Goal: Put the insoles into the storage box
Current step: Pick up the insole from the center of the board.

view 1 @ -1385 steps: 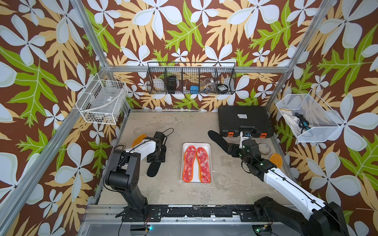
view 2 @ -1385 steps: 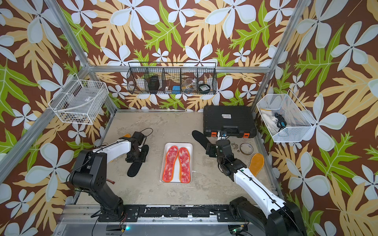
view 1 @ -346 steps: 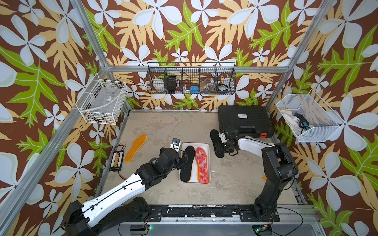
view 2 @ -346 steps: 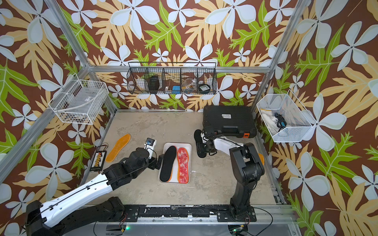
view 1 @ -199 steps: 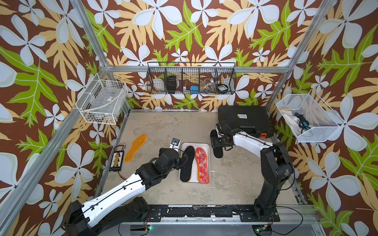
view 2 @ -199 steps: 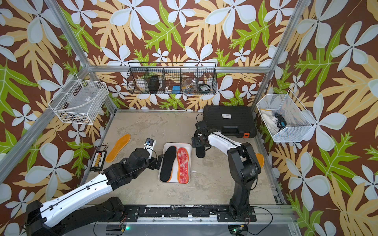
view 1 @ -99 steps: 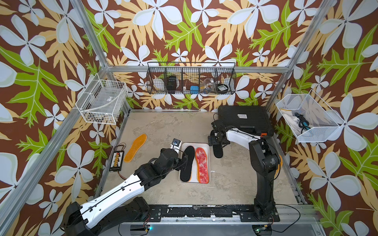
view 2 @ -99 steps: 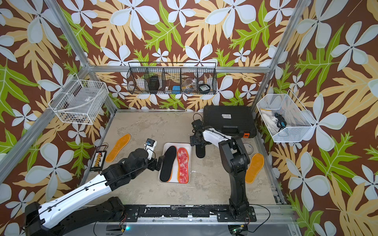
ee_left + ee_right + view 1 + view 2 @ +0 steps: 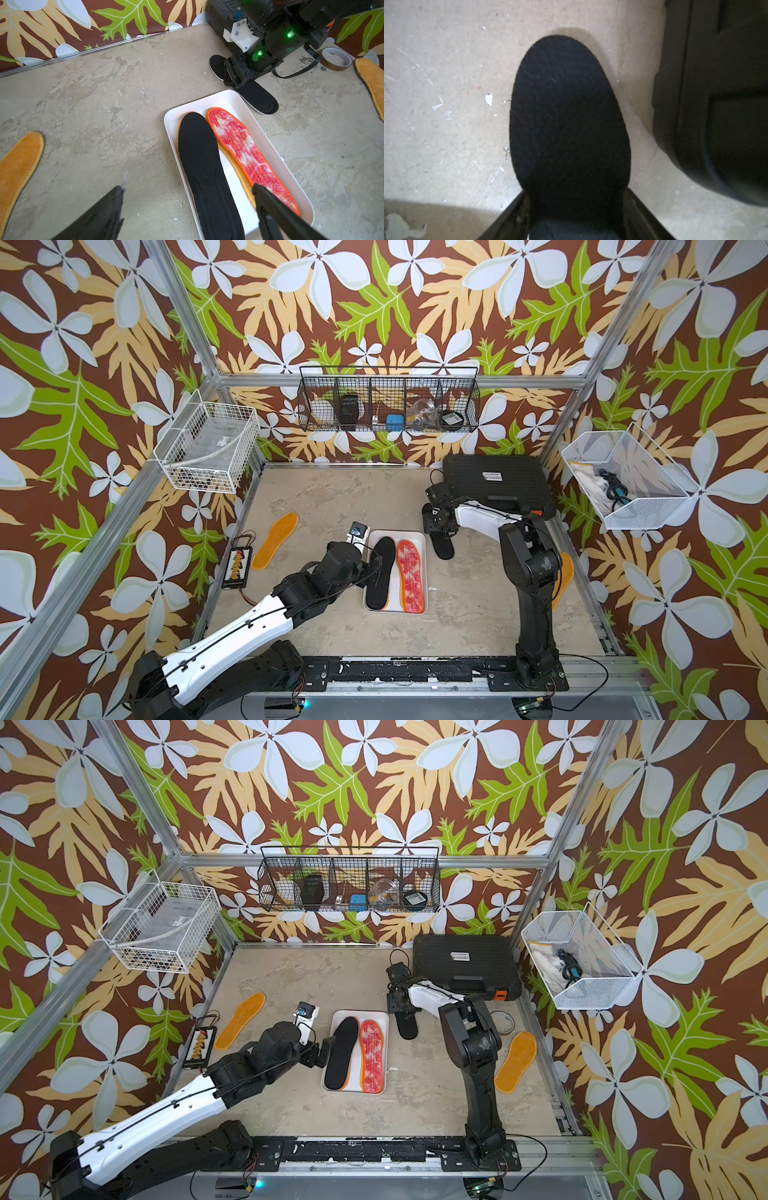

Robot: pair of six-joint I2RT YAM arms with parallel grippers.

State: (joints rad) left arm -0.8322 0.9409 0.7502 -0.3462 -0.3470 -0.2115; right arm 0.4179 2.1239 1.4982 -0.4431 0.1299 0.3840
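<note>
- The right arm has folded more upright, and the right gripper (image 9: 441, 530) has moved left and down to the table. The left arm has risen and moved toward the box.
- The storage box (image 9: 226, 99) holds a black insole (image 9: 381, 572) and a red-white insole (image 9: 409, 574) side by side, with fuzzy orange edges showing beneath them.
- The loose black insole (image 9: 443, 546) lies flat on the table just beside the box, on its right. Its long axis runs front to back, with the broad toe toward the case.
- The right gripper's fingers flank the loose insole's edges; whether they pinch it cannot be told.
- The left gripper (image 9: 189, 187) gapes wide and empty over the box's left edge.
- One orange insole (image 9: 276, 540) lies well to the left of the box, another orange insole (image 9: 515, 1063) well to the right.
</note>
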